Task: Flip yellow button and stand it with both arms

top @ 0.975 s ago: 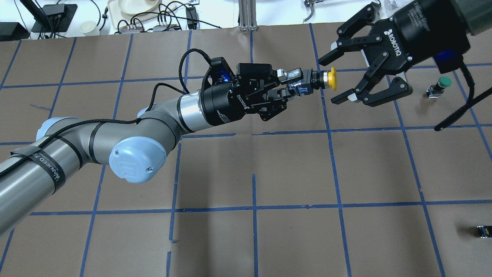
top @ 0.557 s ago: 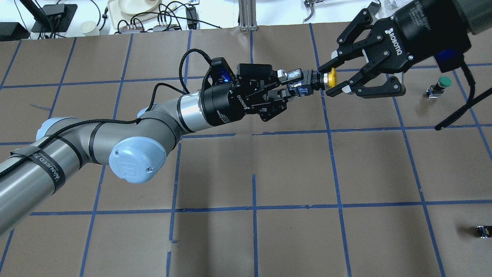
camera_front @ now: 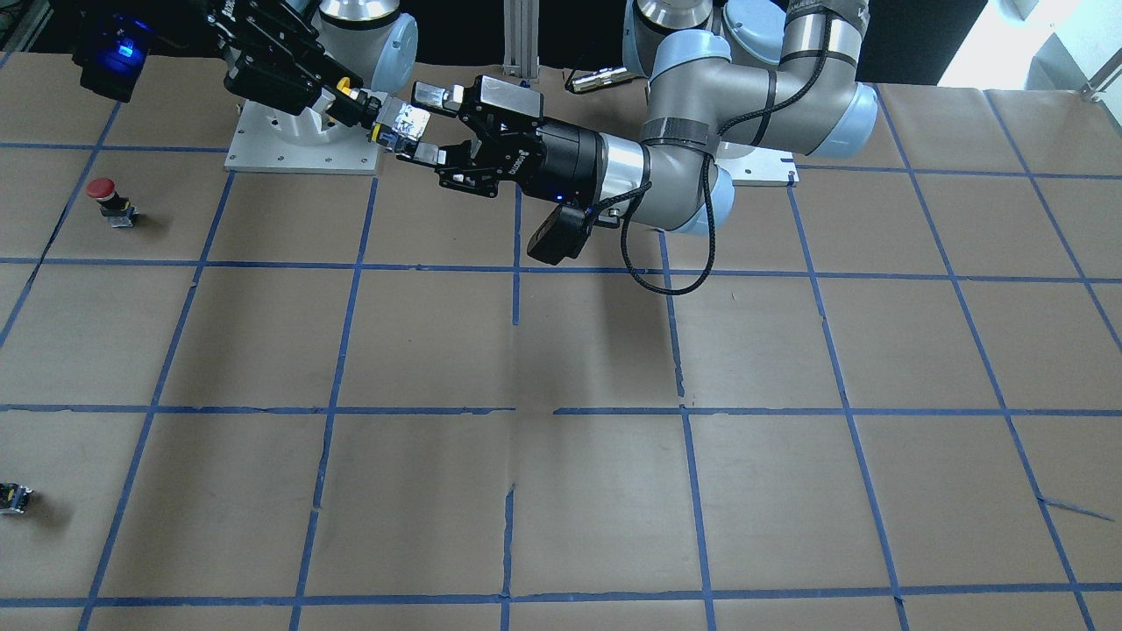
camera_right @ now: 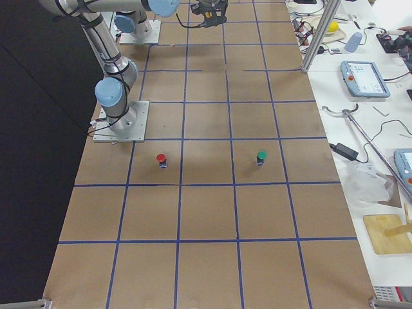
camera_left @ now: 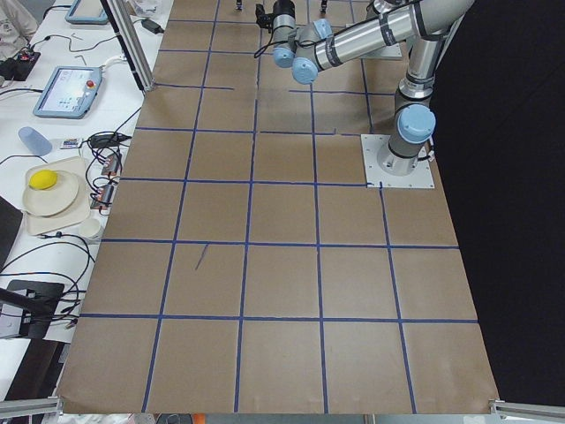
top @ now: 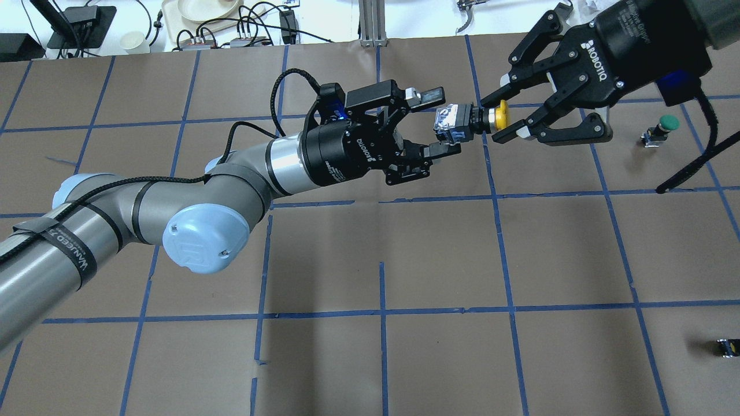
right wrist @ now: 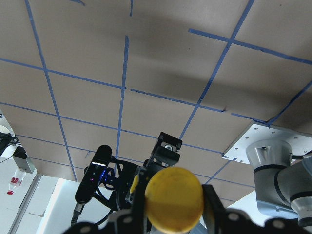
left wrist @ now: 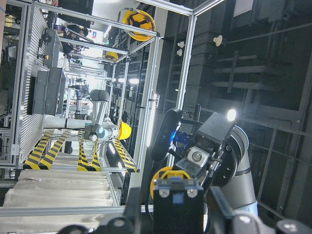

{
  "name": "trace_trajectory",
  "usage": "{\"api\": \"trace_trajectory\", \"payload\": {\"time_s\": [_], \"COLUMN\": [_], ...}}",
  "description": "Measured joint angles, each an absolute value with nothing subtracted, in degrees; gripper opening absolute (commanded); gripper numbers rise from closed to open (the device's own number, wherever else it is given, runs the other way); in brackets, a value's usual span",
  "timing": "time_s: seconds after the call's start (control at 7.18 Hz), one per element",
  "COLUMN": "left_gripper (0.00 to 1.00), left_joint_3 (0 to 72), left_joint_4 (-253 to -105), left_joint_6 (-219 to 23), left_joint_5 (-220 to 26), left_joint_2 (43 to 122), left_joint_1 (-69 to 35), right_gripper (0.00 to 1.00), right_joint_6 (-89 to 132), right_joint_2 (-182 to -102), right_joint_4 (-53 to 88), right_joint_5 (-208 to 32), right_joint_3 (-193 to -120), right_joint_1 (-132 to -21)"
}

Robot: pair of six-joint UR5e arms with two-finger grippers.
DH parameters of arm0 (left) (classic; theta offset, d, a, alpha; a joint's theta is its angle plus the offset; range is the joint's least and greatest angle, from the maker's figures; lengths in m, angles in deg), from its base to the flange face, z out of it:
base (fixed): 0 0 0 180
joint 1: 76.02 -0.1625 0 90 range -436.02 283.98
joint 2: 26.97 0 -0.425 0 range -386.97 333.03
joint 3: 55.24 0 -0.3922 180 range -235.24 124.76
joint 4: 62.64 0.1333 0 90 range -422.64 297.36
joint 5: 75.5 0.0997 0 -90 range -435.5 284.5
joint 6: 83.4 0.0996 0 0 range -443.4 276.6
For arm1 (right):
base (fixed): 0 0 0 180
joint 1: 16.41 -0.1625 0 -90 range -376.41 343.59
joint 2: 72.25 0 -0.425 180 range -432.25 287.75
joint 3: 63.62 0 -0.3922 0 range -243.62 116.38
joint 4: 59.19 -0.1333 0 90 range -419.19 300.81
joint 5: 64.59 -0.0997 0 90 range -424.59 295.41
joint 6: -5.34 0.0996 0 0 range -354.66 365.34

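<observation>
We find the yellow button (top: 459, 124) aloft, clamped by the right gripper (top: 494, 118); left gripper (top: 439, 122) spread apart; standing it remains.

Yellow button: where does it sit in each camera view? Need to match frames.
Front-facing: upper left, yellow button in the air between the grippers.
Overhead: upper right of centre.
Exterior left: would be at the top edge by the grippers, too small to make out.
Exterior right: same, top edge, not discernible.
Left wrist: bottom centre, body nearest.
Right wrist: bottom centre, cap nearest.
Shared landmark: right gripper shut on its cap end.
</observation>
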State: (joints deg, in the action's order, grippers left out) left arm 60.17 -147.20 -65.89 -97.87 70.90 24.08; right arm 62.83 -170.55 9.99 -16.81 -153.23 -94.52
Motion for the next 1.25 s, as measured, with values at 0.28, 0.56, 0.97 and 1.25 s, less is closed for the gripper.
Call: {"api": "trace_trajectory", "payload": {"time_s": [0.28,0.56,0.97,1.25], "left_gripper": [1.00,1.00,1.00,0.99], "left_joint_3": [57.70,49.58,42.20,41.48], "left_joint_4": [-140.48,-128.80,-109.03,-107.44], "left_joint_6": [-78.15,-98.75,-126.13,-128.53], "left_joint_5": [-92.52,-72.97,-54.08,-43.98], "left_joint_2": [70.86,71.26,71.90,70.42], "left_joint_1": [23.98,23.82,24.16,24.79], "right_gripper": [0.10,0.08,0.07,0.07], "right_joint_6": [53.48,35.80,22.51,18.66], "right_joint_2": [-170.46,-170.41,-170.42,-170.45], "right_joint_4": [13.60,14.90,14.89,15.35], "right_joint_5": [-10.72,-0.55,12.52,16.41], "right_joint_3": [-153.38,-153.62,-153.63,-153.57], "right_joint_1": [-94.40,-93.68,-93.55,-93.50]}}
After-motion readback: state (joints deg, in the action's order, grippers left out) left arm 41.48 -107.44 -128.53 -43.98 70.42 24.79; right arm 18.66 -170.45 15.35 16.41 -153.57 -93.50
